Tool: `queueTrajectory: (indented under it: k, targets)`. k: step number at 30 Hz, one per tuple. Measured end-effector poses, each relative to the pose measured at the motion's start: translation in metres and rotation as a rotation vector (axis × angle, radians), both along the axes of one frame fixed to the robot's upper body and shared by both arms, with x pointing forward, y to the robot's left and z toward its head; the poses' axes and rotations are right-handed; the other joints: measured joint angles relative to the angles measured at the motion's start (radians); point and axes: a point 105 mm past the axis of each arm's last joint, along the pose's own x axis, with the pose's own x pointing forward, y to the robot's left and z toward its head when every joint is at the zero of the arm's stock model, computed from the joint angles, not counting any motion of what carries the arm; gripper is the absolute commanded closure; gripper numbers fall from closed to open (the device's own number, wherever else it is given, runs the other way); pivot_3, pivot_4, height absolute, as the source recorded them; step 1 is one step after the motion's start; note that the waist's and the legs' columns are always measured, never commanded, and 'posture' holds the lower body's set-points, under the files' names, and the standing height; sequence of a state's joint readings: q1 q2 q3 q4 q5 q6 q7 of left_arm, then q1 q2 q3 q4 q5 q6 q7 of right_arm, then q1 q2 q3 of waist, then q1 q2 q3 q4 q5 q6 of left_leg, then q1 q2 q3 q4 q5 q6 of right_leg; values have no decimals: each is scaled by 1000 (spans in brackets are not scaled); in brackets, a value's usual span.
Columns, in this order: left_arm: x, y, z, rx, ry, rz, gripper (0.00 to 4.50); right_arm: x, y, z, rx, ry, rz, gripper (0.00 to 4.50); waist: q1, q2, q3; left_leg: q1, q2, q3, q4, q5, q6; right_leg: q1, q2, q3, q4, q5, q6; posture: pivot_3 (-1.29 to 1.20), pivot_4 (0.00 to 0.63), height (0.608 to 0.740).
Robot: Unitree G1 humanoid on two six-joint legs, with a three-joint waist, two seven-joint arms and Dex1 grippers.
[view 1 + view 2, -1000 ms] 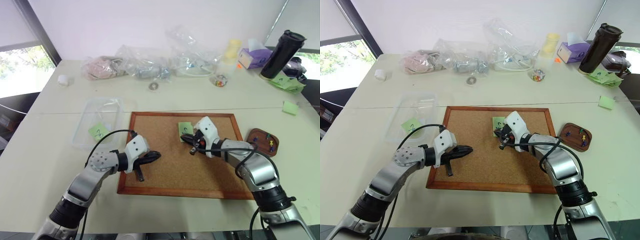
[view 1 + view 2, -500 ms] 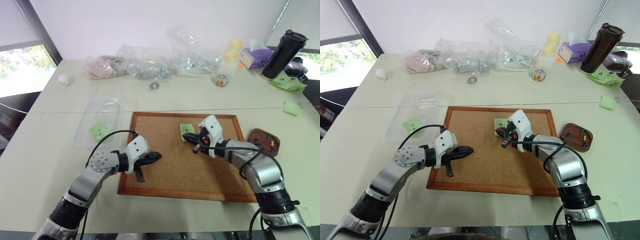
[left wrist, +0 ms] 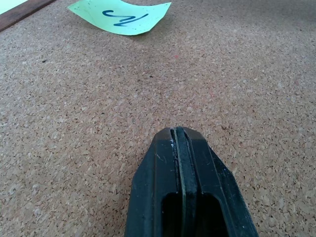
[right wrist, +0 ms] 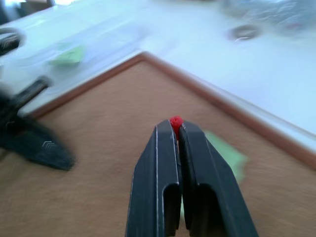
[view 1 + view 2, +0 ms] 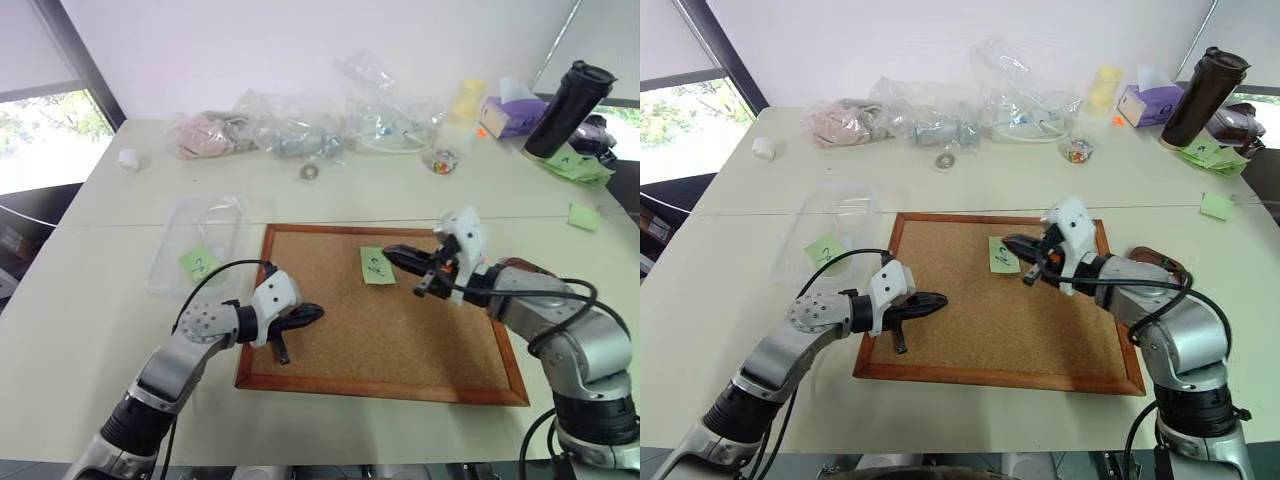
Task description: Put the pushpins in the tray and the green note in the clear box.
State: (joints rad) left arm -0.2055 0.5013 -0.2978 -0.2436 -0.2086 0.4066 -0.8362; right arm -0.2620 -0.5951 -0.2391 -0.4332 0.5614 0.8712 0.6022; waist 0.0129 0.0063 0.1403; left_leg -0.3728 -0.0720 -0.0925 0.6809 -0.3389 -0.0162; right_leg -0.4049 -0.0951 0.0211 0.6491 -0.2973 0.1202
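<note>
Right now right gripper (image 4: pixel 176 129) is pinched on a red pushpin (image 4: pixel 176 121), tips raised over the cork board (image 5: pixel 330 335) just beside the green note (image 5: pixel 376 265). Note lies on the board near its far edge, one side curling up, a dark blue scribble on it, not readable as a word. Left gripper (image 3: pixel 177 136) is pressed together with nothing in it, hovering low over the board's near-left part, well apart from the note; bare cork between the two grippers.

Board's wooden frame runs all round; open tabletop (image 5: pixel 90 330) on the left and along the near edge. Clear box (image 5: pixel 200 240) sits left of the board, near its far-left corner, with another scribbled green note (image 5: pixel 198 263) inside. Tray (image 5: pixel 1165 262) is mostly hidden behind the right arm, off the board's right edge.

Far edge of table: clear bags (image 5: pixel 300 125), a jar of coloured beads (image 5: pixel 440 160), purple tissue box (image 5: pixel 510 115), black tumbler (image 5: pixel 566 108), loose green notes (image 5: pixel 580 215). No brand text legible.
</note>
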Motion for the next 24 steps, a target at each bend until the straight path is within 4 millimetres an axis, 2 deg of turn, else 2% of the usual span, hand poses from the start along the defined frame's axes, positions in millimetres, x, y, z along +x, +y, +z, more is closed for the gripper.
queueTrajectory:
  k: [3, 11, 18, 23, 24]
  targets:
    - [-1, 0, -1, -1, 4, -6, 4500, 3, -63, -7, -26, 44, -208, 4479, 0, 0, 0, 0, 0, 0, -1, 0, 0, 0, 0, 0, 0, 0, 0, 0, 150, 740]
    - [0, 1, -2, -1, 8, -1, 4500, 0, -139, -39, -120, 144, -454, 4479, -3, 1, 0, 1, 0, 2, 0, 0, 0, 1, 0, 1, 0, 0, 0, 0, 150, 740]
    - [0, 0, -2, -3, 8, -2, 4500, -7, -159, -62, -136, 196, -504, 4479, -2, 1, 0, 1, 0, 2, 0, 0, 0, 1, 0, 1, 0, 0, 0, 0, 150, 740]
    - [0, 0, -2, -3, 8, -2, 4500, -8, -160, -63, -135, 189, -496, 4479, -2, 1, -1, 1, 0, 2, 0, 0, 0, 1, 0, 1, 0, 0, 0, 0, 150, 740]
    - [0, 0, -2, -3, 8, -2, 4500, -9, -160, -63, -137, 189, -495, 4207, -1, 1, -1, 1, 0, 2, 0, 0, 0, 1, 0, 1, 0, 0, 0, 0, 150, 740]
